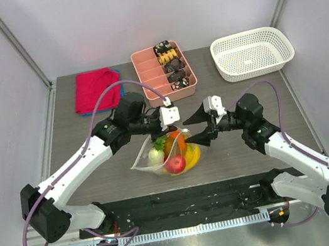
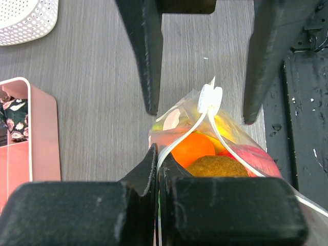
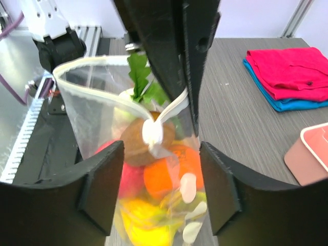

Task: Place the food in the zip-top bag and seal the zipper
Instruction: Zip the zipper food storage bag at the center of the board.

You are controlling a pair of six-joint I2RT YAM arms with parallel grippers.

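Currently the left gripper is pressed together on the zipper at the mouth of the bag. The bag is seen at mid-table, with the food packed inside it. The right gripper is spread wide, with the bag's top between its fingers. Contact there cannot be told.

The zip-top bag sits in the middle of the surface with the food inside it. The left claw grips its far edge from the left, and the right claw is just beside it on the right. Along the far edge lie folded cloths at left, a divided tray in the middle and a basket at right.
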